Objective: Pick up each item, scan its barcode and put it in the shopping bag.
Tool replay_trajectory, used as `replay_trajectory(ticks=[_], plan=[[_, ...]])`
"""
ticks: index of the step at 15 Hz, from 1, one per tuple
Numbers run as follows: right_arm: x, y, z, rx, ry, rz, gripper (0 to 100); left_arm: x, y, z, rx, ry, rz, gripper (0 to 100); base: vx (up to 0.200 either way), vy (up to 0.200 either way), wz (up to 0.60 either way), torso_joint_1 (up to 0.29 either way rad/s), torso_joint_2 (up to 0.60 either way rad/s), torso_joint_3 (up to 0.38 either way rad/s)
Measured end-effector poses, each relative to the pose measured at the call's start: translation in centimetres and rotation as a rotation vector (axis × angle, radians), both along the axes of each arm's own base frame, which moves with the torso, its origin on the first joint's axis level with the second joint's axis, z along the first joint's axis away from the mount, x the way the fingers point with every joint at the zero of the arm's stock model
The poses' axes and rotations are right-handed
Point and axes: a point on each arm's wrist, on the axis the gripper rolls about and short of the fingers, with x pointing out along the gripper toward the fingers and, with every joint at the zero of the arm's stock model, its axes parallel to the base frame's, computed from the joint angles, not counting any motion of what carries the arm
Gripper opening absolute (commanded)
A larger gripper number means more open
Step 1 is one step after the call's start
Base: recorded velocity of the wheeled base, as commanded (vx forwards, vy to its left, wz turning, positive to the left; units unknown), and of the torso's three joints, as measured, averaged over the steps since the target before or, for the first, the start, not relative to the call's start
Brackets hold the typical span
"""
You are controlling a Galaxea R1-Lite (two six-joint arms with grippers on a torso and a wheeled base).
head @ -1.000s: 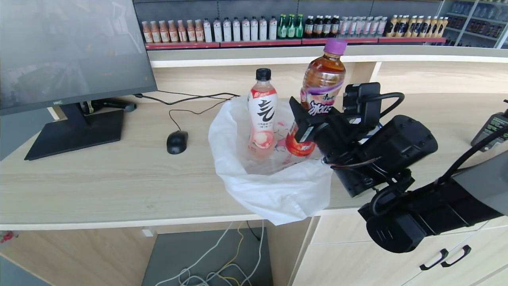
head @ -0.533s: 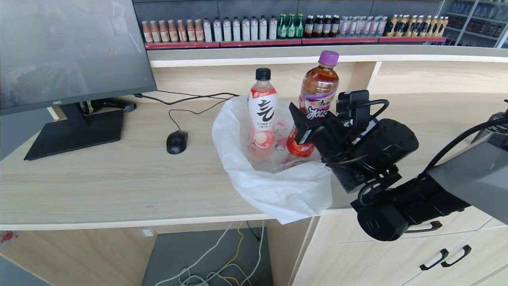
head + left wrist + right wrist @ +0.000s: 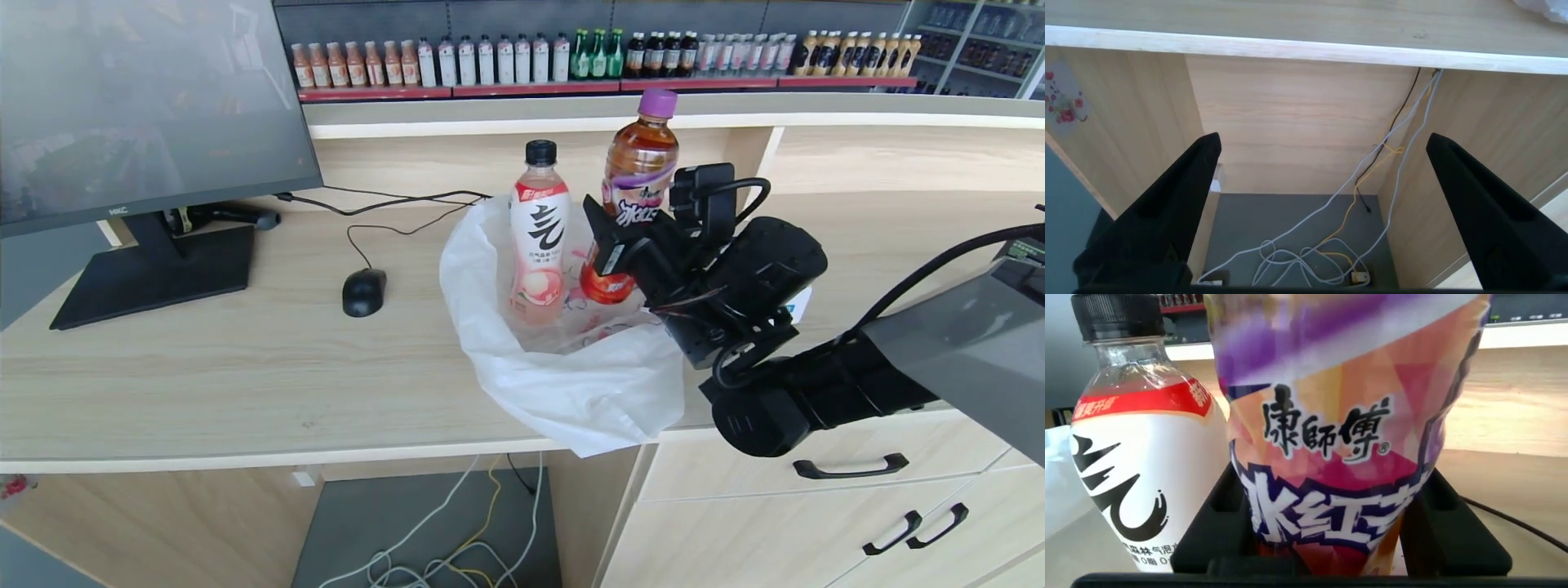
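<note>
A shop: checkout counter (image 3: 245, 359), monitor (image 3: 139, 106), shelves of bottled drinks (image 3: 604, 57).

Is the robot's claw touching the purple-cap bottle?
Touching. In the head view the right gripper clamps the purple-cap bottle round its lower half; the right wrist view shows it wedged between the black fingers.

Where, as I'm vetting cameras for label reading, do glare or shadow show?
Head view: the dark monitor mirrors the room; shadows on the counter are faint. Right wrist view: the purple-capped bottle is evenly lit. Left wrist view: the recess under the counter shows no glare.
</note>
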Motion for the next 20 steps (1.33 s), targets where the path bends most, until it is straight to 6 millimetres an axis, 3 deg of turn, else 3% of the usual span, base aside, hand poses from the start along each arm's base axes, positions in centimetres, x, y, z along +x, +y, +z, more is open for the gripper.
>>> replay_trajectory(ticks=[9, 20], plan=[[0.9, 0.5, -2.5, -0.036, 0.053, 0.005, 0, 0.0, 0.0, 0.0, 0.000, 0.000, 0.000, 100, 0.000, 0.000, 0.00, 0.000, 0.00, 0.000], [1.1, 0.8, -3.2, -0.043, 0.062, 0.007, 0, 0.0, 0.0, 0.0, 0.000, 0.000, -0.001, 100, 0.000, 0.000, 0.00, 0.000, 0.00, 0.000]])
